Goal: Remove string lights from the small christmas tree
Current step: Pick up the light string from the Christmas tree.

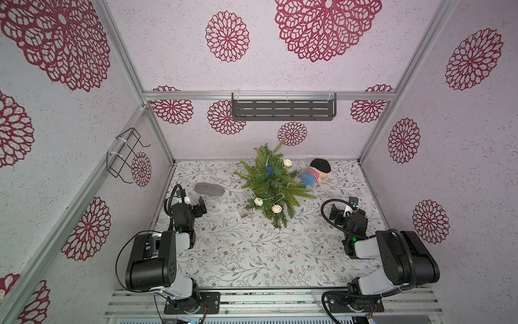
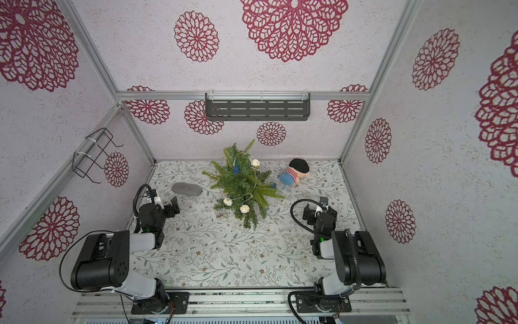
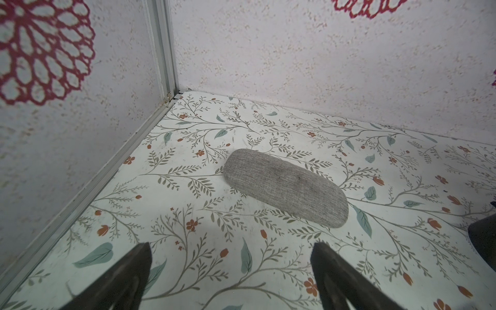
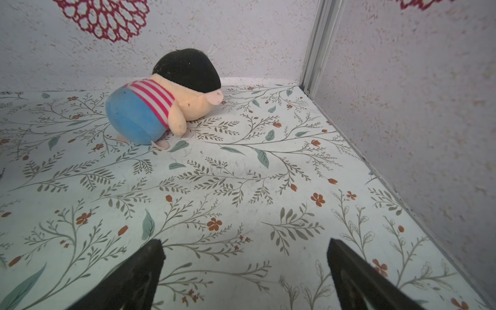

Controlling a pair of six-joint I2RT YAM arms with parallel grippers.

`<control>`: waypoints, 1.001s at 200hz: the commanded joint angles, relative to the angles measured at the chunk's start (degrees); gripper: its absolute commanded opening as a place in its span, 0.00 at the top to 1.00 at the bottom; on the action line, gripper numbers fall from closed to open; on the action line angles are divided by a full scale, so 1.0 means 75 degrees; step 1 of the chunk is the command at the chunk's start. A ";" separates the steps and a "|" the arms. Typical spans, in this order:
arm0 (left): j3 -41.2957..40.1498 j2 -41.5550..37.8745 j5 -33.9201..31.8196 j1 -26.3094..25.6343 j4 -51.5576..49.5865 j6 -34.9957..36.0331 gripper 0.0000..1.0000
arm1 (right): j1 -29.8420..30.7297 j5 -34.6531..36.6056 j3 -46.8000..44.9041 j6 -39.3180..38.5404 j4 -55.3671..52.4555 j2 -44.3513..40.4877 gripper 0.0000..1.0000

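While my left gripper and right gripper hang spread wide and empty, well apart on either side of the small green pine tree, pale-wire string lights with cream and blue wicker balls wrap its branches. Their small clear box lies just beside the tree.

Pale textured walls printed with crimson floral medallions, framed by aluminium posts; a dark slotted shelf on the back wall, a black wire rack at the side, leaf-patterned surface
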 commanded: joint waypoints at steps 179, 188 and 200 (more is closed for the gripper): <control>0.2538 -0.4270 0.0470 -0.2263 -0.7179 -0.2340 0.07 | 0.0072 -0.2249 0.2668 0.2647 -0.6923 -0.4168 0.11; 0.2608 -0.4423 0.0813 -0.2297 -0.7361 -0.2272 0.09 | 0.0079 -0.2496 0.2843 0.2641 -0.7132 -0.4242 0.11; 0.2734 -0.4557 0.1298 -0.2322 -0.7583 -0.2245 0.10 | 0.0078 -0.2882 0.3066 0.2638 -0.7337 -0.4314 0.13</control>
